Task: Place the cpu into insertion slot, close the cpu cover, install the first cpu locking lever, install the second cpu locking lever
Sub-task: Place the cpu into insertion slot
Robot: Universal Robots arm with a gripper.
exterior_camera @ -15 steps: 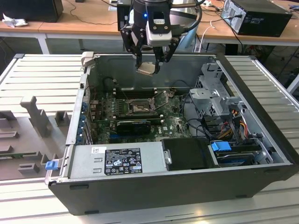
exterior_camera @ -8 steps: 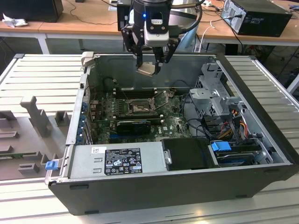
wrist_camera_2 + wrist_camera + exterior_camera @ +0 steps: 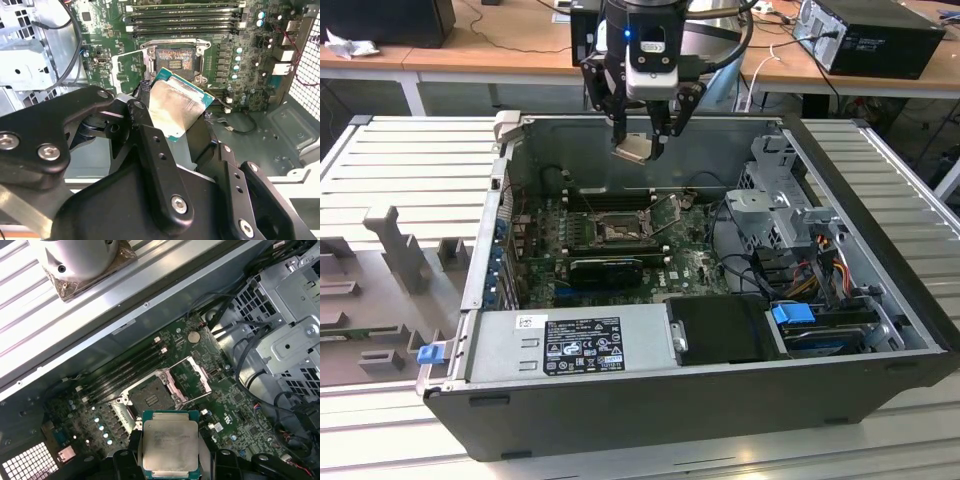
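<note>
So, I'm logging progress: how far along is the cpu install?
Done: the gripper grips the cpu. In hand: it hangs above the open case, the slot empty. Left: seating it, shutting the raised cover, both locking steps.

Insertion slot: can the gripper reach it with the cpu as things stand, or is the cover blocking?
Probably yes. The gripper holds the cpu above the open case; the cpu cover is swung open beside the insertion slot, leaving it bare.
</note>
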